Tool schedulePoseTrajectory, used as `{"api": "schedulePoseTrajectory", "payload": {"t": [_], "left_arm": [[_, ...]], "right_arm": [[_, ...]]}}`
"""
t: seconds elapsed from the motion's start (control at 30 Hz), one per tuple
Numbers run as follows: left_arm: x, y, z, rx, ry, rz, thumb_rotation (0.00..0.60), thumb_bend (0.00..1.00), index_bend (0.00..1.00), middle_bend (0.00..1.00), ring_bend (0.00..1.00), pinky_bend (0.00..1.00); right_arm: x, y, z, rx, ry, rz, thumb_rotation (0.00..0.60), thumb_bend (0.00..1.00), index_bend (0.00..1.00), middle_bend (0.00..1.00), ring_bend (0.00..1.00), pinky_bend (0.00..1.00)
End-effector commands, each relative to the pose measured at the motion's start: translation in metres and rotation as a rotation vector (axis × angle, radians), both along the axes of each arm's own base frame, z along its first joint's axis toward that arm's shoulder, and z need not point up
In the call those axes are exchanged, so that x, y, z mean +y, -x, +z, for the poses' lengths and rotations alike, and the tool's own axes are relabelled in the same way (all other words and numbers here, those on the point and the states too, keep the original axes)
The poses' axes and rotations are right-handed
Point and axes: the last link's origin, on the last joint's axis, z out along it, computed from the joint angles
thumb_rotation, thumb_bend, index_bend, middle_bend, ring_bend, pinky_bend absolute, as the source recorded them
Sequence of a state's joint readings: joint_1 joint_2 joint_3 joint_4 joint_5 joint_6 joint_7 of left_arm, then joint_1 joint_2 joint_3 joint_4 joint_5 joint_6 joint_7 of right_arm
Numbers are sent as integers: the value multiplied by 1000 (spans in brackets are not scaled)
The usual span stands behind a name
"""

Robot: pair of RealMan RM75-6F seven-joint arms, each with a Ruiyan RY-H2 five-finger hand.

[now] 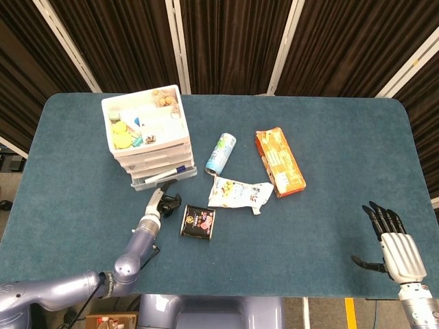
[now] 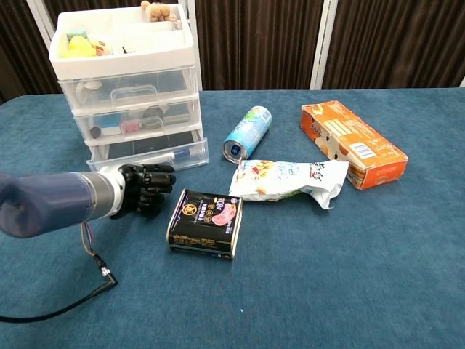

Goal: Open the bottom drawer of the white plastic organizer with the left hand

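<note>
The white plastic organizer (image 1: 146, 130) (image 2: 123, 59) stands at the table's back left, with its open top tray full of small items. Its bottom drawer (image 1: 164, 177) (image 2: 149, 155) sticks out a little toward me, a pen and dark contents showing inside. My left hand (image 1: 164, 202) (image 2: 145, 189) sits right at the drawer's front, its dark fingers curled and hooked at the front lip. My right hand (image 1: 391, 243) hovers at the table's near right edge with fingers spread and nothing in it; the chest view does not show it.
A black packet (image 1: 198, 221) (image 2: 205, 222) lies just right of my left hand. Beyond it are a white snack bag (image 1: 236, 193) (image 2: 287, 178), a blue can on its side (image 1: 221, 153) (image 2: 247, 131) and an orange box (image 1: 280, 162) (image 2: 352, 143).
</note>
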State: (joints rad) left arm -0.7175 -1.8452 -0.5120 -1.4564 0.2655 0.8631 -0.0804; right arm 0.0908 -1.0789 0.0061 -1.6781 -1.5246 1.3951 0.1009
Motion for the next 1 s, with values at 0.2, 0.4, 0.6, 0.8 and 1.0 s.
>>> {"api": "schedulePoseTrajectory", "payload": {"t": [0.2, 0.4, 0.6, 0.8, 1.0], "left_arm": [[-20, 22, 15, 58, 19, -55, 600, 673, 104, 994, 985, 968], [-29, 34, 29, 124, 55, -143, 600, 672, 123, 995, 985, 969], [-37, 32, 45, 144, 76, -228, 600, 672, 169, 994, 985, 968], [-39, 21, 60, 235, 11, -385, 600, 672, 189, 997, 985, 968], [-23, 12, 74, 408, -114, -474, 600, 673, 197, 999, 986, 968]], "right_arm": [[1, 0, 0, -4, 5, 1, 600, 101, 0, 0, 0, 13], [1, 0, 0, -4, 4, -4, 600, 101, 0, 0, 0, 13], [1, 0, 0, -1, 5, -5, 600, 101, 0, 0, 0, 13], [1, 0, -1, 0, 5, -6, 600, 101, 0, 0, 0, 13], [1, 0, -1, -1, 3, -8, 600, 101, 0, 0, 0, 13]]}}
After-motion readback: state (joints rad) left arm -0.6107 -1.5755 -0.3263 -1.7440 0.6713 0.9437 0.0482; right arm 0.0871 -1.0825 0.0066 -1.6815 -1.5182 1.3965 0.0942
